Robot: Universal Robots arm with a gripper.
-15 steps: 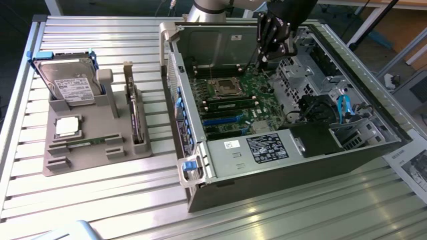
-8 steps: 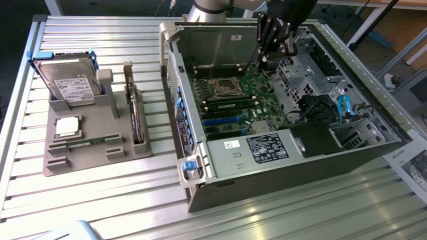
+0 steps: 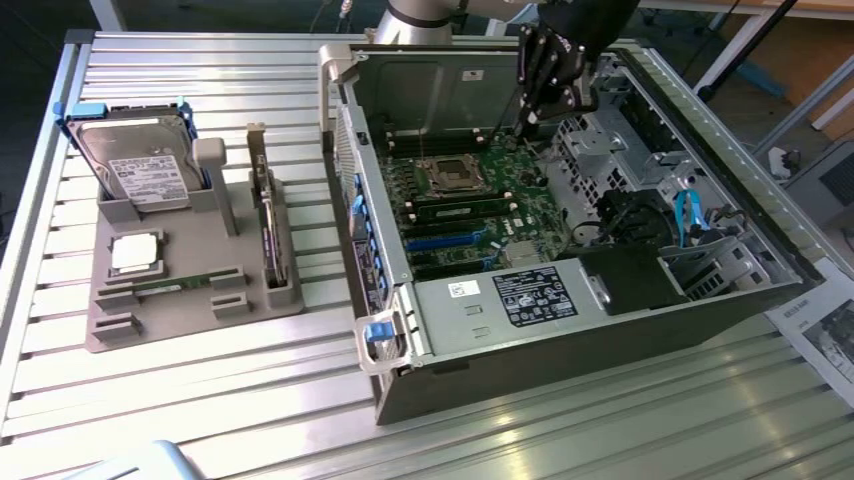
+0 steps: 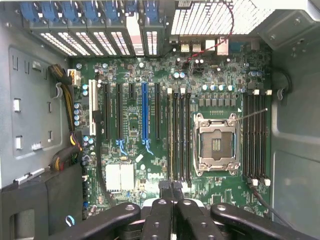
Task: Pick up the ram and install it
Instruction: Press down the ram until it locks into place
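**Desk [image 3: 200, 400], ribbed metal slats, in the exterior view.**

- Near edge, left corner: pale rounded object [image 3: 134, 465], cut off, not identifiable.
- Toward the left edge: grey holder [image 3: 174, 325] with moulded slots.
  - Hard drive [image 3: 134, 168] upright at its far end.
  - Square silver processor [image 3: 135, 254] lying flat in the middle.
  - Ram [image 3: 174, 287] lying low in a slot at the near end, partly sunk, chips not readable.
  - Dark card [image 3: 272, 235] standing edge-on along the holder's right side, type unclear.
- Centre to right: open computer case [image 3: 534, 340] lying on its side.
  - Motherboard [image 4: 135, 125] exposed, with an open processor socket [image 4: 216, 145].
  - Memory slots [image 4: 180, 135] beside the socket; empty.
- Gripper [image 3: 541, 110] hanging inside the case over the far part of the board, well apart from the ram.
  - Wrist view: gripper [image 4: 171, 187] pressed together, nothing seen between the fingers.
  - Arm above cut off by the frame.
- Right edge: printed sheet [image 3: 821, 335], cut off.
- Beyond the far edge: wooden panel and metal legs, partly seen.
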